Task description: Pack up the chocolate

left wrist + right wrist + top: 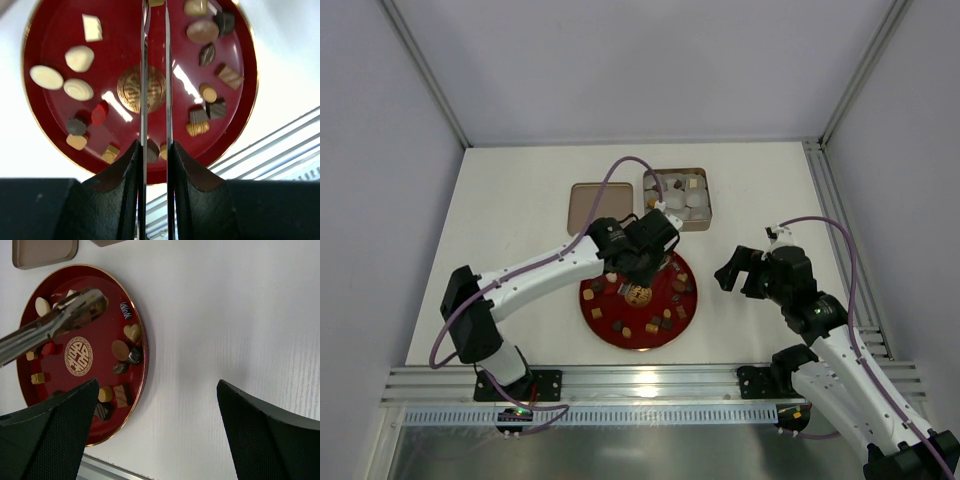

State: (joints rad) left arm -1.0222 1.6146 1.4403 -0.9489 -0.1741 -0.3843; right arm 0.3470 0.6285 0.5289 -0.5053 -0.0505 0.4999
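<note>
While the left arm leans in over the red plate [125, 45], I log bare white table [510, 220] to its left. An aluminium rail [650, 382] closes the near edge and another [830, 220] the right side.

Plate: most of the chocolate [79, 58] lies scattered here, dark, tan and cream.

Tin [676, 171] behind the plate: white paper cups [695, 200], a few candies among them. Lid [598, 207] flat beside it, left.

Right gripper [157, 390] gapes wide, holding nothing, over bare table right of the plate.

Left gripper [156, 150] is clamped on metal tongs [143, 75], blades nearly together, tips over the plate. Whether they pinch a candy I cannot tell.
</note>
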